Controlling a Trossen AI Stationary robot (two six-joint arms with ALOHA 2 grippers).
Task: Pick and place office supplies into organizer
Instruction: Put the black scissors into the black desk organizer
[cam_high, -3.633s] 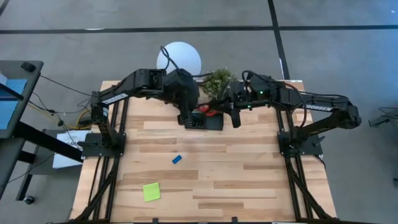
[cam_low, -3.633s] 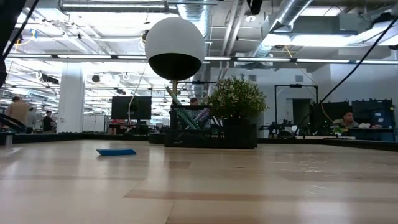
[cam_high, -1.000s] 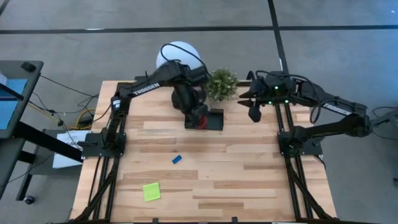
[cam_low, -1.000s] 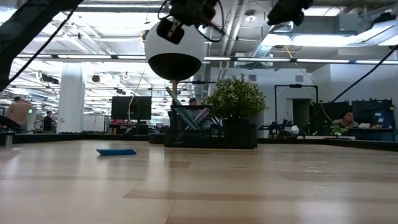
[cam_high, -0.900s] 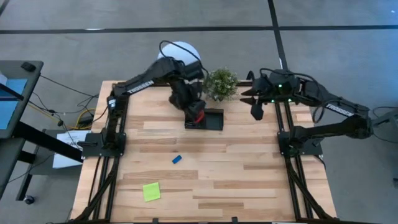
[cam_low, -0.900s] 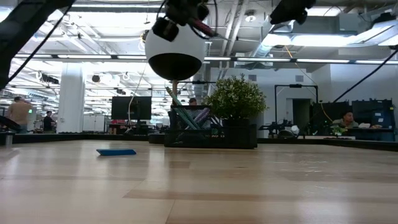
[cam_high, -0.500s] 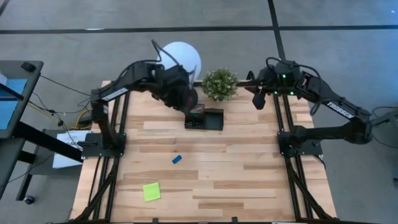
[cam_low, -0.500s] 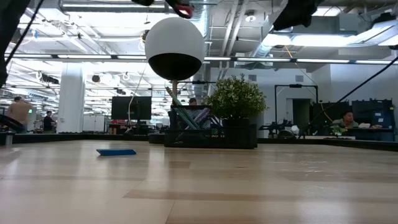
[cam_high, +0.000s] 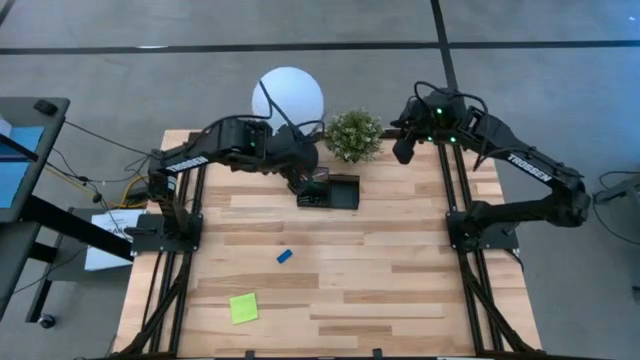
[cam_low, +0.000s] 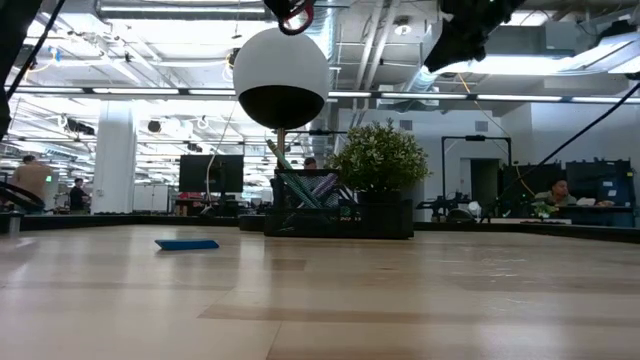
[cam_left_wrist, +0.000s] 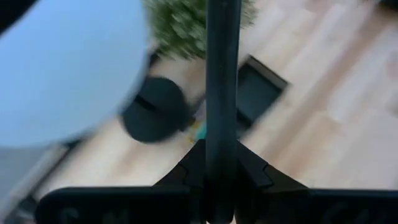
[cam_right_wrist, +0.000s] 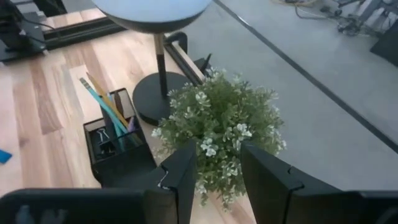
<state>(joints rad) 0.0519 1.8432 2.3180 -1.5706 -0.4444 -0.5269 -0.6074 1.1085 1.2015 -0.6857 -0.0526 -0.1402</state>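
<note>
High view has the organizer (cam_high: 329, 192) at the table's far edge beside the potted plant (cam_high: 353, 134), and the left gripper (cam_high: 303, 179) hangs just over its left end, clamped on the red-handled scissors (cam_low: 294, 17), which dangle high above the tray in the low view. From where I stand the drop is straight down, the left arm far nearer; the right gripper (cam_right_wrist: 212, 163), fingers apart, waits beyond the plant.

An open-plan office or lab floor — exposed ducts (cam_low: 470, 25) and strip lights (cam_low: 520, 98) run overhead, dark monitors (cam_low: 212, 172) stand on distant desks, and people (cam_low: 28, 178) sit or stand at workstations (one at far right (cam_low: 556, 192)); grey concrete floor (cam_high: 560, 90) surrounds the wooden table (cam_high: 380, 270)
</note>
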